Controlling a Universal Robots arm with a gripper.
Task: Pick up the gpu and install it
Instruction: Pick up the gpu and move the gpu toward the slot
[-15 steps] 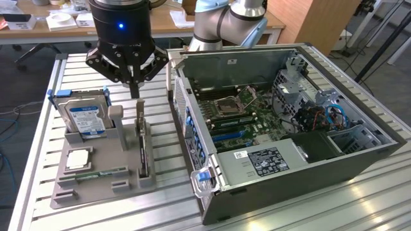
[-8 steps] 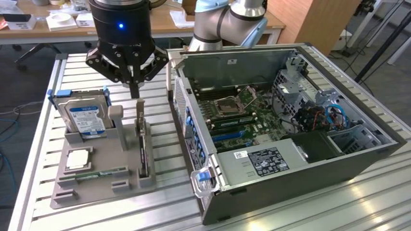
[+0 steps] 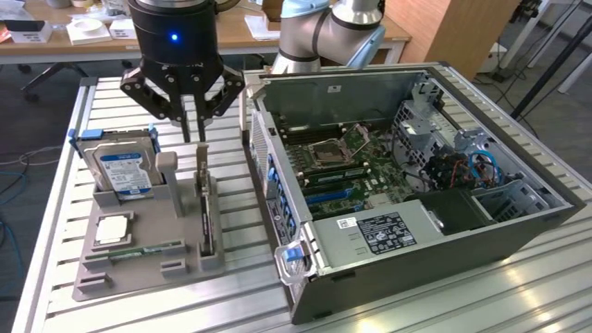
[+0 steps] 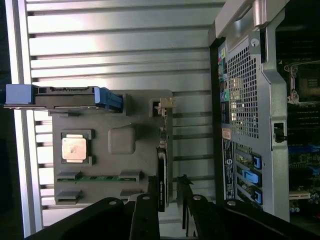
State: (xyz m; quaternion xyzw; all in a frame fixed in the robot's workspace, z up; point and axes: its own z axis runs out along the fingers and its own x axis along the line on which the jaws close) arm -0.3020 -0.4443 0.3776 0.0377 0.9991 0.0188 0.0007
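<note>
My pincer [image 3: 193,137] hangs only slightly open just above the graphics card [image 3: 204,201], gripping nothing; the card stands on edge in a grey holder [image 3: 148,270]. An open computer case [image 3: 462,270] lies beside the holder.

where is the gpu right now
In the exterior view the gpu stands on edge in a slot of the grey holder, at its edge toward that view's right, beside the open computer case.

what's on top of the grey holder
A hard drive, cpu chip, green memory stick, and the gpu standing on edge; its lower edge is hidden in the holder.
</note>
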